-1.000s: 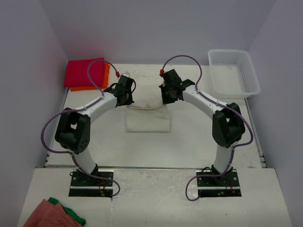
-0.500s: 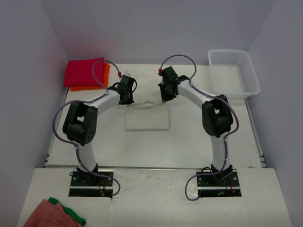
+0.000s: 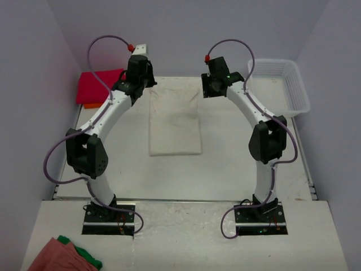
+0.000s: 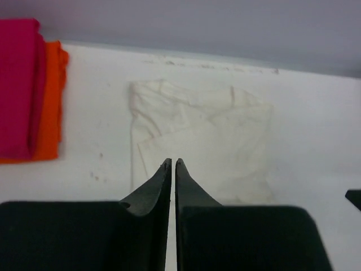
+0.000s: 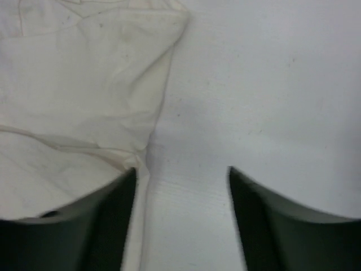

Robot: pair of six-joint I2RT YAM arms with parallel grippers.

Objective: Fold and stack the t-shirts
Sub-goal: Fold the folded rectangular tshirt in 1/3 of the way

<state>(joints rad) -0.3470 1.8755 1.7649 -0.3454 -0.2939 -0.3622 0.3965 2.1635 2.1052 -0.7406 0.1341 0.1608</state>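
Fingers of the left gripper stand all but closed. Only a thin slit shows between the tips, and nothing is in it. The cream shirt lies spread flat on the table, ahead of and below these tips, and they hold none of it. Well off to their left, against the back wall, the magenta shirt lies folded on the orange shirt. A strip of the orange one sticks out on the side toward the fingers.

The right gripper has its fingers about half open, with only bare table between them. The cream shirt's right edge runs down to the left finger and passes under it. Whether that finger touches the cloth or hangs just over it I cannot tell from this close view. The other finger is over bare table, apart from the shirt. From above, a white basket sits to the right of these fingers, at the table's far right corner.

By count there are three shirts, one laid out between the two grippers and two stacked. There are two grippers and one basket. Two cloths, one salmon and one green, lie bunched together at the near left, behind the arm bases and well apart from all the fingers.
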